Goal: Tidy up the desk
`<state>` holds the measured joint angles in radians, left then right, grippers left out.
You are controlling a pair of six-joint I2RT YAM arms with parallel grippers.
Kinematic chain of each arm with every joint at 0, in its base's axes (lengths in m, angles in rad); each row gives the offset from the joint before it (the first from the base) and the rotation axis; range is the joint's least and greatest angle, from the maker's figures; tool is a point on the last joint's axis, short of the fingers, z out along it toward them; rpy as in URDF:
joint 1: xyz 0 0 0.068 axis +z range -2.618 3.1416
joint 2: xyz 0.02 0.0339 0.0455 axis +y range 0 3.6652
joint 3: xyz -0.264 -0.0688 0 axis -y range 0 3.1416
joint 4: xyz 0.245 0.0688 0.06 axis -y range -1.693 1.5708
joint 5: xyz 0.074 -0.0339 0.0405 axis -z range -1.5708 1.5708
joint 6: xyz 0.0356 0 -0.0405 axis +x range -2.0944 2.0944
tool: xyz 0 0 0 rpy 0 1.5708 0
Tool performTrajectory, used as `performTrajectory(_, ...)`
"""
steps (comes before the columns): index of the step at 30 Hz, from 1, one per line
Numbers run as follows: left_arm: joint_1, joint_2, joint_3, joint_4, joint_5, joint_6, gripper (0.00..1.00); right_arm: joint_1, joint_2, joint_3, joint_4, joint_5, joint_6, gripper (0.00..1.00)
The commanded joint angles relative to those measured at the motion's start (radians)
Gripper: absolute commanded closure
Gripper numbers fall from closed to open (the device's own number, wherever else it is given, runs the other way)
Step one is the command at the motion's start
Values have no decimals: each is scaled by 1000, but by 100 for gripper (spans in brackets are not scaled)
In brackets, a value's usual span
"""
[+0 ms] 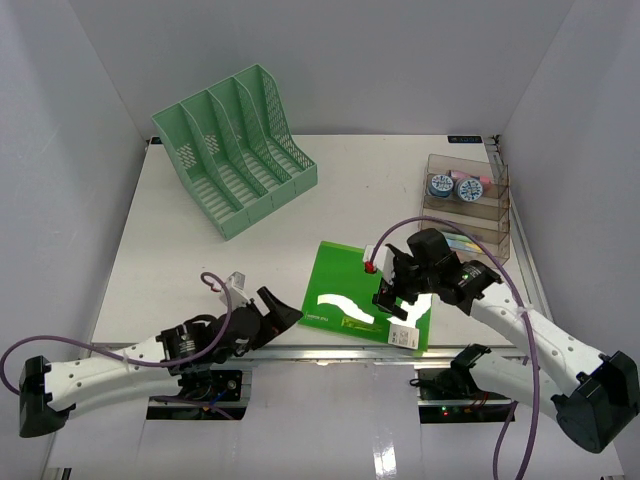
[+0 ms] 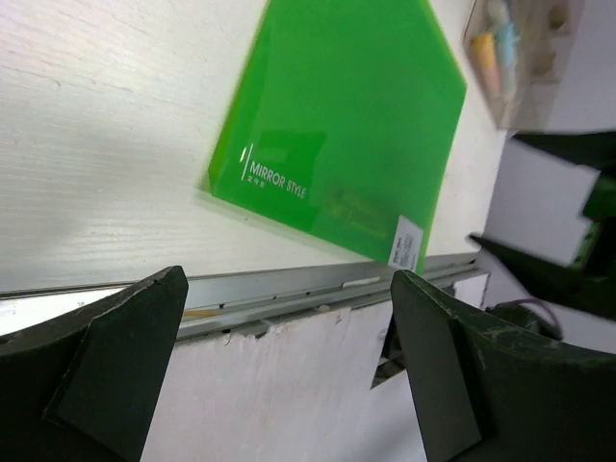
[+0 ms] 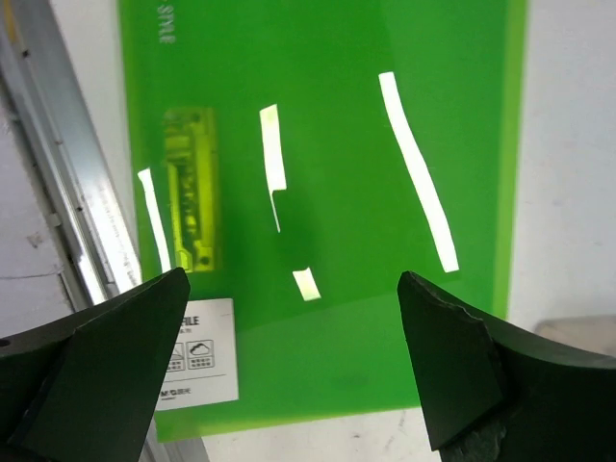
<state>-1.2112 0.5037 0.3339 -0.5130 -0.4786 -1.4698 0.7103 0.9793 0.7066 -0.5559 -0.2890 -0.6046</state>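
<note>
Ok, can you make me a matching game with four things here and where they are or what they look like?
Things:
1. rack
2. folder
3. clear box
4. left pincer

Clues:
a. back right of the desk
b. open, holding nothing
c. bright green, lying flat
d. pale green, back left

Pairs: 1-d, 2-c, 3-a, 4-b
</note>
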Motion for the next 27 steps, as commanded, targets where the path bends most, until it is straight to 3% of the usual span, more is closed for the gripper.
performTrajectory(1,-2,122,27,178,115,99,2,-80,-9,63,-144,-173,-142,2)
performTrajectory(7,-2,258,-110,577,169,-27,11,-99,2,-3,-133,-235,-271,3)
performTrajectory(12,-2,428,-122,804,158,-68,16,-247,98,49,-64,-331,-249,3)
performTrajectory(16,-3,543,-82,864,149,-73,16,-312,220,116,-44,-384,-180,0)
performTrajectory(20,-7,587,-91,927,133,-86,17,-333,299,129,53,-362,-97,5)
performTrajectory(27,-44,554,-88,830,84,-157,17,-350,440,185,188,-297,22,6)
